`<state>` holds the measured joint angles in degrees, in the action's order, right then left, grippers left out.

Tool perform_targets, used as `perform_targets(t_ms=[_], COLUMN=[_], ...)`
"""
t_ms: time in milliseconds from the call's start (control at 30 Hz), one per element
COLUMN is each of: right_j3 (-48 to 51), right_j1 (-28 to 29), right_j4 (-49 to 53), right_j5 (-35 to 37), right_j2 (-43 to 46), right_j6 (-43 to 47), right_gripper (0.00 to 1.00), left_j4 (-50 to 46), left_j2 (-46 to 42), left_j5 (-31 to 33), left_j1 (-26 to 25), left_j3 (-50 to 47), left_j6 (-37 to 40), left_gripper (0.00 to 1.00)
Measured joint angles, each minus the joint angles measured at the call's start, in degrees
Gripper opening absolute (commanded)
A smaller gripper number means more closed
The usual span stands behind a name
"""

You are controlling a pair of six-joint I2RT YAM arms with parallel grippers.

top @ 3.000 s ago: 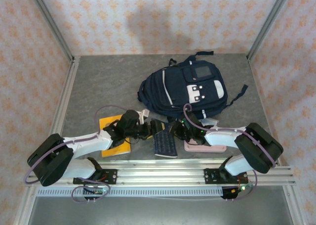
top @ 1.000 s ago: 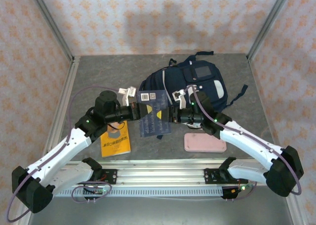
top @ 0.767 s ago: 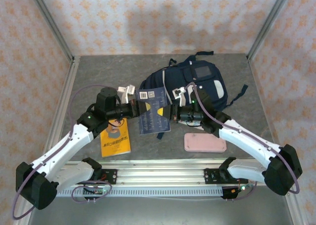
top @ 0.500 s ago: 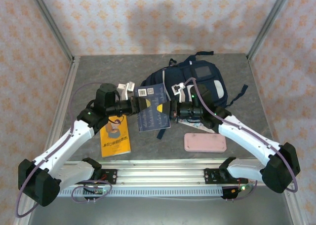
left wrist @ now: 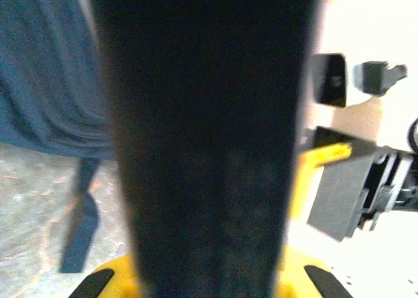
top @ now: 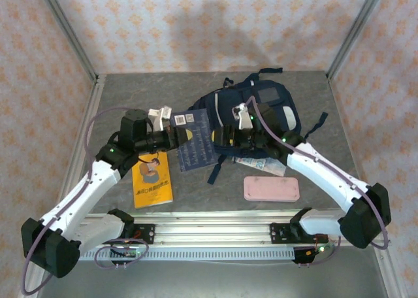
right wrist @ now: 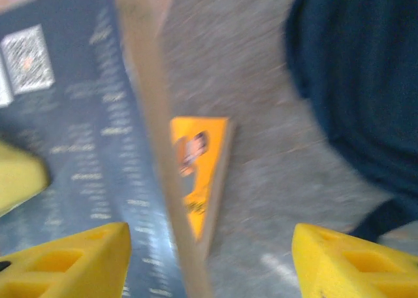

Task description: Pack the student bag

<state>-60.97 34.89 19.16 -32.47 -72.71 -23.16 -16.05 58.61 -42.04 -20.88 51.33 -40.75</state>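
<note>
The student bag (top: 264, 112) lies flat at the back right of the table, navy with a grey patch; its fabric also shows in the left wrist view (left wrist: 46, 69) and the right wrist view (right wrist: 366, 82). A dark blue book (top: 196, 141) hangs above the table in front of the bag's left end. My left gripper (top: 171, 136) is shut on its left edge, and the book's dark cover (left wrist: 209, 148) stands between the yellow fingers (left wrist: 104, 283). My right gripper (top: 225, 136) is open at the book's right edge; the page edge (right wrist: 153, 134) runs between wide-apart fingertips (right wrist: 72, 259), untouched.
An orange book (top: 151, 179) lies on the table under the left arm, and again past the blue cover (right wrist: 199, 174). A pink flat case (top: 272, 188) sits front right. A light booklet (top: 258, 162) lies beneath the right forearm. A dark bag strap (top: 214, 170) trails forward.
My right gripper has opened and let go of the blue book. The left gripper has taken the book and has carried it slightly left and back. Both arms have risen toward the bag.
</note>
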Motion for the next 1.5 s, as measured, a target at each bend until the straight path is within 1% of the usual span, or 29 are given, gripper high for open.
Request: perform_targets(t_ms=[67,133,233,333,400,467,533,633,700,800,1000,1100,1167,1233,1333,1467,1500], right_j3=[-5.2,-11.8,-20.3,-26.1,-26.6,-25.4,-21.5,-13.6,-10.5,-7.5,0.2,1.7,2.4,2.5,2.9,3.2,3.2], right_j1=[-0.5,-0.7,-0.7,-0.7,-0.7,-0.7,-0.7,-0.6,0.0,2.1,7.0,7.8,8.6,10.0,11.6,11.7,11.6], right_j4=[4.2,8.1,12.7,15.6,15.9,15.0,10.5,1.7,-3.8,-11.3,-24.5,-26.8,-31.5,-36.2,-43.1,-50.8,-51.7], right_j5=[6.3,11.7,17.2,18.6,18.0,16.8,14.2,9.3,7.0,4.9,3.7,3.3,3.6,3.5,3.6,4.3,4.6], right_j2=[-3.5,-9.0,-17.9,-25.0,-26.5,-26.1,-23.5,-17.8,-15.3,-13.4,-11.3,-11.3,-11.8,-12.9,-14.8,-17.9,-18.6], right_j6=[1.3,2.5,3.9,4.4,3.5,1.3,-3.0,-12.9,-19.6,-27.9,-41.9,-45.6,-48.1,-49.7,-52.0,-54.8,-55.3], right_gripper=[0.69,0.71,0.72,0.75,0.81,0.86,0.88,0.88,0.88,0.88,0.88,0.88,0.88,0.85,0.73,0.41,0.3], left_j4=[-4.3,-7.9,-11.1,-11.9,-11.5,-9.8,-5.9,3.2,9.3,16.0,24.8,26.8,27.0,27.4,27.6,27.7,27.7], left_j2=[-0.3,-0.9,-2.1,-2.4,-2.7,-3.6,-5.1,-6.4,-5.8,-4.9,-5.3,-5.4,-5.3,-5.2,-5.2,-5.2,-5.2], left_j5=[5.3,10.7,16.0,18.5,19.5,21.1,23.4,26.5,28.1,30.4,33.9,34.7,34.9,35.0,35.3,35.5,35.6], left_j1=[0.0,0.0,0.1,0.1,0.4,0.9,1.2,1.4,1.4,1.4,1.4,1.4,1.4,1.4,0.8,-0.8,-1.0], left_j3=[1.9,3.1,3.3,3.3,2.8,0.9,-2.6,-9.2,-12.6,-15.0,-15.1,-15.1,-14.7,-14.4,-14.3,-14.3,-14.3], left_j6=[1.7,2.9,3.6,3.4,2.6,0.1,-4.9,-14.2,-19.9,-26.4,-32.7,-33.9,-34.5,-35.2,-36.0,-36.9,-37.2], left_gripper=[0.0,0.0,0.0,0.0,0.0,0.0,0.0,0.0,0.0,0.0,0.0,0.0,0.0,0.0,0.0,0.0,0.0])
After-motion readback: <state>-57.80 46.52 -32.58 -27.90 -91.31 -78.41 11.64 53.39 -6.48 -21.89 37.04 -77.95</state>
